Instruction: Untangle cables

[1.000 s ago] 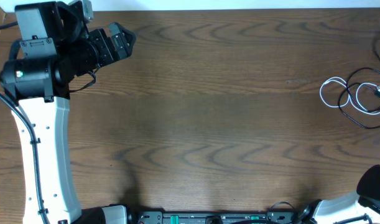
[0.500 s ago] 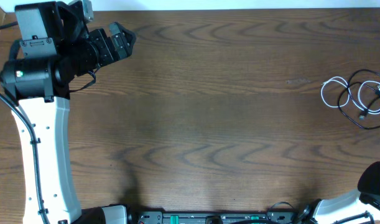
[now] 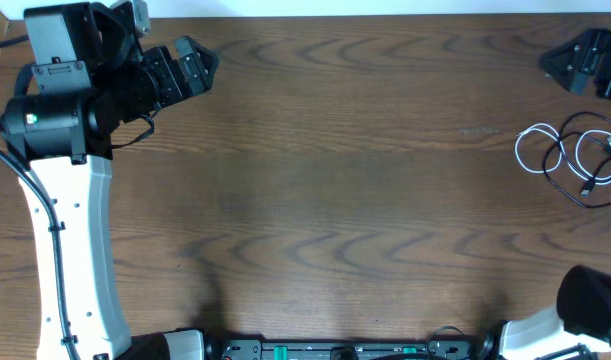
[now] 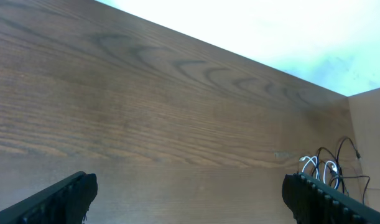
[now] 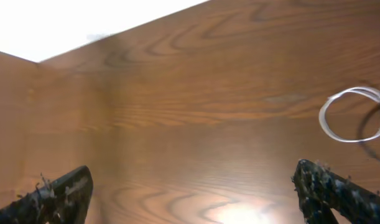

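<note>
Found right pincer (image 5: 193,198) freshly spread wide and empty, apparently having let go. Noted cables (image 3: 575,160) lying near it at counter (image 3: 365,200) right edge, white and black loops crossing, not untangled. Logged left pincer (image 4: 190,199) wide, idle, well apart

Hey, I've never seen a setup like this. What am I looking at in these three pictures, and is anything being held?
This is a two-armed robot at a wooden table. One picture looks down from above; the other two come from a camera on each wrist, showing that arm's pincer. The left pincer and right pincer are both open and hold nothing. On the robot's right lie a white cable and a black cable, looped over each other.
</note>
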Controlling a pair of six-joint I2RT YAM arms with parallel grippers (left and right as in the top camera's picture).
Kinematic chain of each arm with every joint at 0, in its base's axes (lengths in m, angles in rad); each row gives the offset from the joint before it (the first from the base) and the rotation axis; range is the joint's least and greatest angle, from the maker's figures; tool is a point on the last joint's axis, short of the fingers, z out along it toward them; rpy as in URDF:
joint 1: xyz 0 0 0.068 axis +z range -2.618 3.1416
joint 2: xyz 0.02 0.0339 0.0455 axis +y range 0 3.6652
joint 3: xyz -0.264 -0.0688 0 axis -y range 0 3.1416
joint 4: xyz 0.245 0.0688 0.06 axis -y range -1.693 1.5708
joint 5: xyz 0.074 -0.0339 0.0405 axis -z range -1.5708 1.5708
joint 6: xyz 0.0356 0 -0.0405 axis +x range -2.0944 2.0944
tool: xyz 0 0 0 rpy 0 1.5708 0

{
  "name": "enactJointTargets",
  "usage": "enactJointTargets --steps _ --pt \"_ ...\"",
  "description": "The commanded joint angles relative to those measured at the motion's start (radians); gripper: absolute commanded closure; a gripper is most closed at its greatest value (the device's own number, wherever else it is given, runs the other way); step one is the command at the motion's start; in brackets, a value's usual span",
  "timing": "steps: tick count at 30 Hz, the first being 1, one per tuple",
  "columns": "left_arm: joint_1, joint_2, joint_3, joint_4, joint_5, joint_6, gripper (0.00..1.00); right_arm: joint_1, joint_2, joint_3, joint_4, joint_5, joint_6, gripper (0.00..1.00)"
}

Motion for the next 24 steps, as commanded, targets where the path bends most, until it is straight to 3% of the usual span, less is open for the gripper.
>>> enactJointTargets --steps 1,8,19,24 --pt "0.003 0.003 0.005 -0.003 -0.006 0.01 0.0 0.037 -0.068 0.012 -0.003 -0.025 0.168 0.01" --pt "0.003 0.003 0.005 -0.003 -0.006 0.01 0.0 0.033 -0.113 0.012 -0.004 0.103 0.159 0.01" --pt "0.003 0.003 0.005 -0.003 -0.006 0.01 0.0 0.112 -0.32 0.004 -0.004 0.29 -0.021 0.01" --pt "0.003 0.003 0.005 -0.003 -0.006 0.01 0.0 0.112 -0.435 -0.096 0.006 0.345 -0.041 0.01"
